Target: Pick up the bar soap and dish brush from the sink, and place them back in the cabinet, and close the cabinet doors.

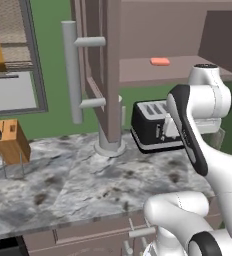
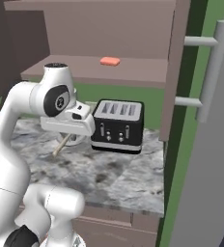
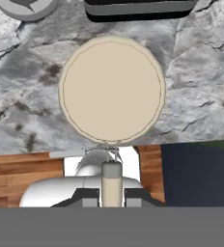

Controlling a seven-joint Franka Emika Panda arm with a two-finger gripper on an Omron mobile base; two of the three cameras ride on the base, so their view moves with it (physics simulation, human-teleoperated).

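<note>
Cream and round, the dish brush [image 3: 112, 90] head faces the hand camera, with its thin handle running down between the two dark fingers of the claw [image 3: 112, 195], which are pressed onto that handle. Beneath the brush lies the grey marbled table [image 3: 191, 96], and the black toaster [image 3: 138, 8] sits just beyond the brush head. From the right base view, the brush handle [image 2: 62, 144] slants down below the hand, above the table [image 2: 114, 178] and just left of the toaster [image 2: 118, 126]. Higher up, the cabinet [image 2: 104, 29] stands open, and the pink bar soap [image 2: 109, 61] rests on its inner shelf [image 2: 85, 72]. One cabinet door [image 1: 105, 70], with its long grey bar handle [image 1: 72, 70], swings out over the table.
</note>
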